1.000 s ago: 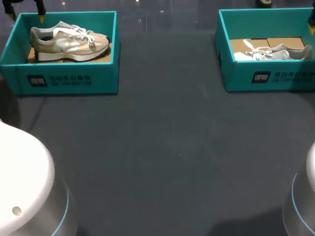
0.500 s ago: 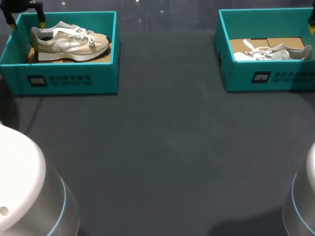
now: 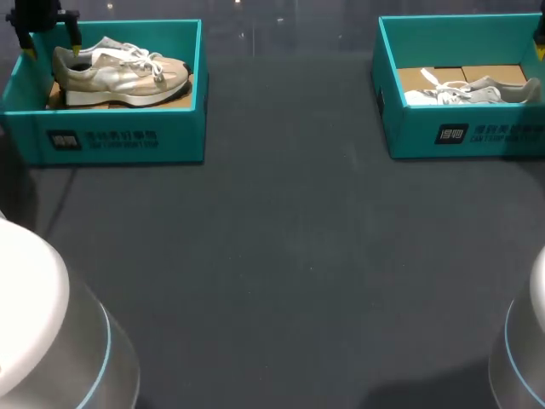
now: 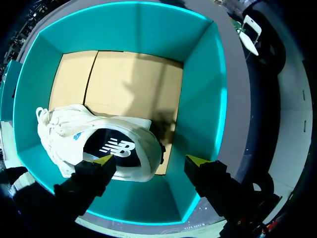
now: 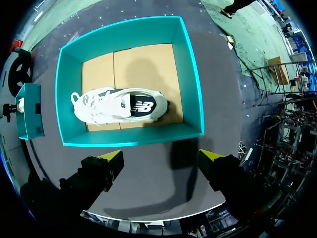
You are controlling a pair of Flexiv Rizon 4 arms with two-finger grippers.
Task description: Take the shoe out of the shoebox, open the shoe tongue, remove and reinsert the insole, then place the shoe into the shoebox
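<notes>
Shoe (image 4: 64,131) in the ten-o'clock box (image 3: 128,141) looks light and soft-sided; its firmer heel rim suits gripping. Left fingers (image 4: 89,178) hang spread above it; right fingers (image 5: 99,173) are also spread.

Overhead light; soft shadow inside shoebox (image 5: 129,137)

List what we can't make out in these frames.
Head view: right shoe, lower part hidden behind the right shoebox front wall.
Head view: right pincer nearly all cut off by the right edge.
Left wrist view: whether the left pincer touches the left shoe; its tip overlaps the collar, depth unclear.
</notes>
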